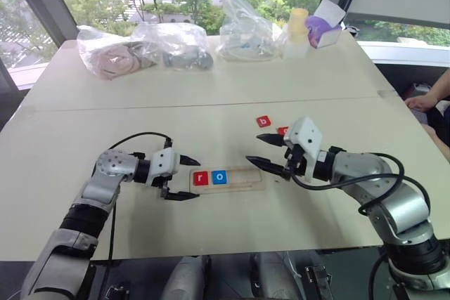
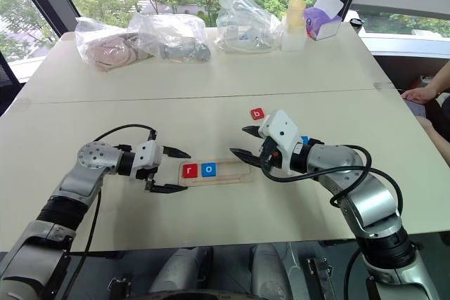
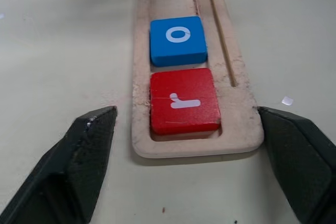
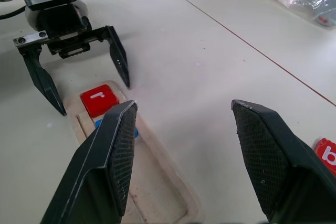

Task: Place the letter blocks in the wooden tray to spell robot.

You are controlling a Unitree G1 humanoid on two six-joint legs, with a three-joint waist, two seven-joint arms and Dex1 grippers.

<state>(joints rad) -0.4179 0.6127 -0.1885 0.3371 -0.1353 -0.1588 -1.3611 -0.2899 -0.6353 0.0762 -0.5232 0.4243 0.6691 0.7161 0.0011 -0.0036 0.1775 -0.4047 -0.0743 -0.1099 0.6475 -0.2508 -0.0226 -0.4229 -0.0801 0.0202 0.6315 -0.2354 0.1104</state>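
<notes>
The wooden tray (image 1: pixel 242 178) lies in the middle of the table. A red r block (image 1: pixel 200 178) and a blue o block (image 1: pixel 220 177) sit side by side at its left end. My left gripper (image 1: pixel 195 179) is open at that end, one finger on each side of the tray, holding nothing. My right gripper (image 1: pixel 253 149) hovers open and empty above the tray's right end. A red b block (image 1: pixel 263 121) lies on the table behind it. A second red block (image 1: pixel 283 131) and a blue block (image 2: pixel 304 140) are partly hidden by the right hand.
Several plastic bags (image 1: pixel 179 46) with contents, a yellow-capped bottle (image 1: pixel 297 33) and a purple and white box (image 1: pixel 325 26) line the table's far edge. A person's arm (image 1: pixel 429 96) rests at the table's right edge.
</notes>
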